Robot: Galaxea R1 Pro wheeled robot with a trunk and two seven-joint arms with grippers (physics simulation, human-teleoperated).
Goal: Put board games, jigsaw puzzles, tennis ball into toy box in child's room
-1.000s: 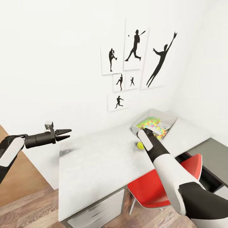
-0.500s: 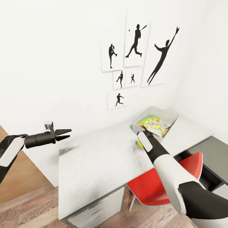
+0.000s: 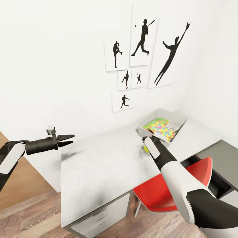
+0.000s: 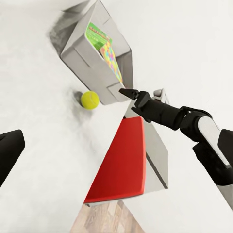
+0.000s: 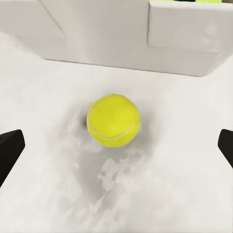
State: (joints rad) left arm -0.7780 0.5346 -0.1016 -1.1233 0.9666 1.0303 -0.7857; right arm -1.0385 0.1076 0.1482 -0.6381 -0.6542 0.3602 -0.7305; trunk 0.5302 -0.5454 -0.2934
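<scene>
Just beside the toy box (image 3: 180,119) wall, the tennis ball (image 5: 114,120) sits centred between your right gripper's (image 5: 116,145) wide-spread, empty fingers, lined up for a grasp, while your left gripper (image 3: 66,140) hovers parted and empty off the table (image 3: 99,172) edge.

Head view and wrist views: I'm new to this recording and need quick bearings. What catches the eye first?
The yellow-green tennis ball lies on the light grey table, just outside the toy box, framed between the open right gripper fingers. The toy box holds a multicoloured jigsaw puzzle. A red chair sits under the table, and black baseball silhouettes hang on the wall.
</scene>
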